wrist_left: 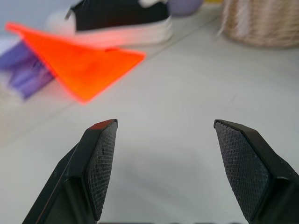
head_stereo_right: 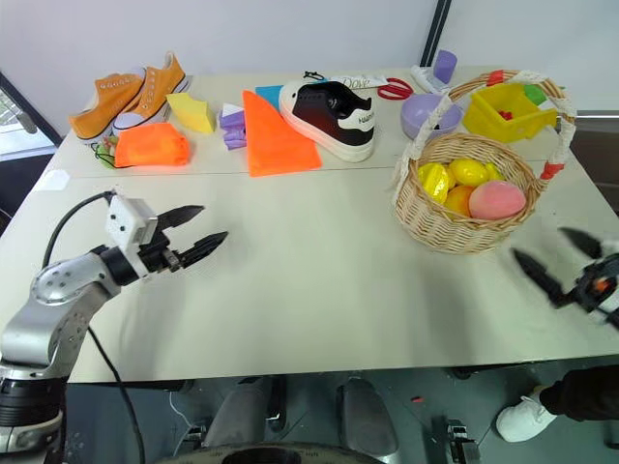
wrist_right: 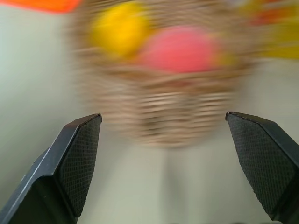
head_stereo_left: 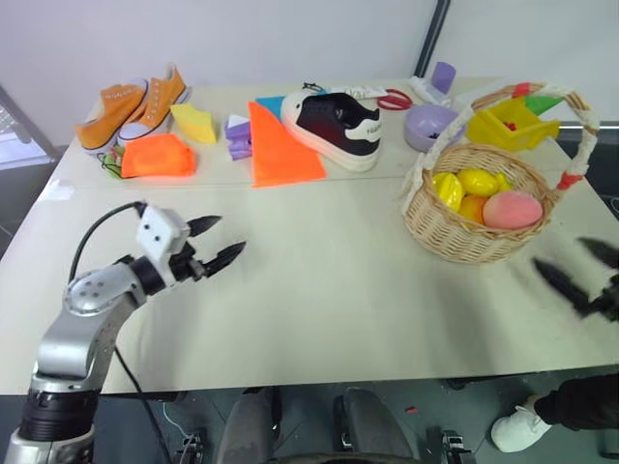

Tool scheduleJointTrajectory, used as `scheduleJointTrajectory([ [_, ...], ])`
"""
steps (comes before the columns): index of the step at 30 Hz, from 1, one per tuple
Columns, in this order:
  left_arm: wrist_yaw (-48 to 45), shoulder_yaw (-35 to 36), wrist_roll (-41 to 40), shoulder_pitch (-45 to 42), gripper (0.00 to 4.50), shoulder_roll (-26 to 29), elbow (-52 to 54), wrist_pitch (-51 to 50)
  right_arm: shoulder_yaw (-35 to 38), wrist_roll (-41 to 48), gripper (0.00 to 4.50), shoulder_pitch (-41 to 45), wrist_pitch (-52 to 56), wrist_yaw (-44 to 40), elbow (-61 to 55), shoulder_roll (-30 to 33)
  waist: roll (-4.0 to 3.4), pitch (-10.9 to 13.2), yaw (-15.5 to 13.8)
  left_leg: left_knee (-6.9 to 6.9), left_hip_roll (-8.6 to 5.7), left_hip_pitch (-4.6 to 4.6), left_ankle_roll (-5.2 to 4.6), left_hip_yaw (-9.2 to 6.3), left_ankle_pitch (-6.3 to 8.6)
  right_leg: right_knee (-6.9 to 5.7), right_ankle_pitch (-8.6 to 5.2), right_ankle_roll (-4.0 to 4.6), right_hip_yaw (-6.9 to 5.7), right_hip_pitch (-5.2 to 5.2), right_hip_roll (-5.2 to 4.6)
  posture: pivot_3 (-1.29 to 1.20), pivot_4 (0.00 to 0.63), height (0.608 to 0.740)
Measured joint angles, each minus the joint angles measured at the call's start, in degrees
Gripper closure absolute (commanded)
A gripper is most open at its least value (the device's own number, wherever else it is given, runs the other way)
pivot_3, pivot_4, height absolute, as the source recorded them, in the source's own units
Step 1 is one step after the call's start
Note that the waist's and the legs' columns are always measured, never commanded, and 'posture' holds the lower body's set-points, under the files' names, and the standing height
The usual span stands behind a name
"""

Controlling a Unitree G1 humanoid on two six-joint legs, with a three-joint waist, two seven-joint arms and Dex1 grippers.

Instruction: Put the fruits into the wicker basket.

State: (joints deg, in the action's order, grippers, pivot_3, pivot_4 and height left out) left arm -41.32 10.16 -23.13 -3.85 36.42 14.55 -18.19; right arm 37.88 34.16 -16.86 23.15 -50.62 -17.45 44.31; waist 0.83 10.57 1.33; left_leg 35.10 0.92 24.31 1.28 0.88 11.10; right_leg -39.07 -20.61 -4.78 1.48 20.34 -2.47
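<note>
Fruits (head_stereo_left: 495, 199) half-hidden in wicker basket (head_stereo_left: 455, 232)

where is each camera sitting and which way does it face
Left eye and right eye views: on the head, looking forward and down at the table; both arms show, left gripper and right gripper open.
Left wrist view: along its fingers toward the orange triangle and black shoe.
Right wrist view: toward the wicker basket holding the pink peach.
Shared: the basket.
</note>
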Motion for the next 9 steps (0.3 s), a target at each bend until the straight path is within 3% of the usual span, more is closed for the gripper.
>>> scheduleJointTrajectory([
  [4, 1.1, 0.2, 1.3, 2.3, 0.97, -1.2, -1.0, 1.3, -11.3, -0.9, 0.06, 3.7, 0.7, 2.3, -7.4, -2.8, 0.08, 0.0, -0.4, 0.07, 0.0, 0.09, 0.0, 0.03, 0.0, 0.01, 0.0, 0.0, -0.02, 0.05, -0.09, 0.0, 0.15, 0.733],
  [9, 2.8, 0.4, 2.1, 6.3, 0.97, -2.9, -0.9, 2.3, -21.2, -4.8, 0.06, 11.2, -1.1, 5.4, -6.1, -6.2, 0.12, 0.0, -0.9, 0.03, -0.02, 0.17, -0.01, 0.02, 0.02, 0.06, 0.0, 0.0, -0.08, 0.09, -0.12, 0.0, 0.15, 0.733],
])
